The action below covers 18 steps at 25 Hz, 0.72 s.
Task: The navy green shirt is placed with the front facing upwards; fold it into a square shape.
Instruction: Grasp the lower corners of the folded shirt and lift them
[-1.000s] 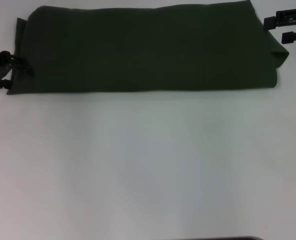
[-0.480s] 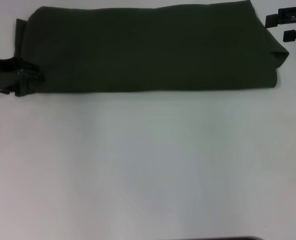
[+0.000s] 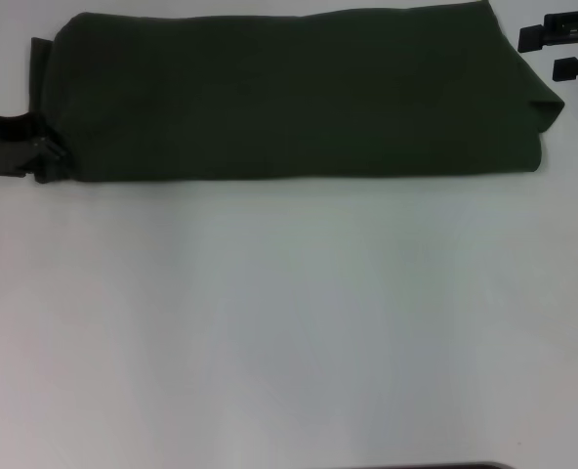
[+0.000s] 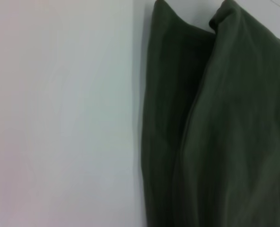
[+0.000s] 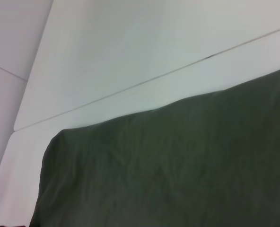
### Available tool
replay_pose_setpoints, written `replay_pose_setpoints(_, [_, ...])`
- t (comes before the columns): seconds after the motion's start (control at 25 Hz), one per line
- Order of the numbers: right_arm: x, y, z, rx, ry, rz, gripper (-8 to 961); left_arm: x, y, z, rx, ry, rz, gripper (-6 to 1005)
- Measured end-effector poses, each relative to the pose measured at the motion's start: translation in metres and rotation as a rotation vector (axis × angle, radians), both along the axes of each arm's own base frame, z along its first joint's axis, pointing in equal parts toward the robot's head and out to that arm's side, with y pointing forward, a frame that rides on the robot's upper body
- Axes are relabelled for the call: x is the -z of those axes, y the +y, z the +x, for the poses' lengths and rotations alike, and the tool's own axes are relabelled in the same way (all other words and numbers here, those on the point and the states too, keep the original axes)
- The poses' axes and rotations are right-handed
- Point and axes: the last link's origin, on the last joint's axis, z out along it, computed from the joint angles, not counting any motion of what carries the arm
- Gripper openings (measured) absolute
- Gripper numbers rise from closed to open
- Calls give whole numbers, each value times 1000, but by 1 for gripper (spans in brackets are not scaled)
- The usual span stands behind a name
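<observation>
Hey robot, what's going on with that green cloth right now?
Left pincer at the shirt's left near corner. Right pincer by its far right corner, apart. Navy green shirt lies folded in a long band on the table. Nothing in the way.

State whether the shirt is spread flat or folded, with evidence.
Folded: the navy green shirt is a long band, sleeves hidden, layered edges visible.

White table (image 3: 289, 322) under folded navy green shirt (image 3: 289, 98)
</observation>
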Motion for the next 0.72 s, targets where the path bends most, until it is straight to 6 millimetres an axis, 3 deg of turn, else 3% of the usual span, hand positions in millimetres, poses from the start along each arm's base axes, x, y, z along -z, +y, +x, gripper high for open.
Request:
replay_pose_setpoints(0.12, [-1, -2, 0, -2, 3, -13, 877, 0, 1, 1, 4, 0, 0, 406])
replay_pose_setpoints(0.24, [-5, -5, 1, 2, -4, -36, 875, -1, 1, 2, 7, 0, -1, 171])
replay_pose_setpoints(0.44, [-23, -17, 12, 55, -43, -85, 871, -4, 2, 5, 17, 1, 3, 41])
replay_pose_setpoints(0.72, [-18, -32, 35, 122, -113, -137, 866, -3, 4, 6, 23, 3, 9, 41])
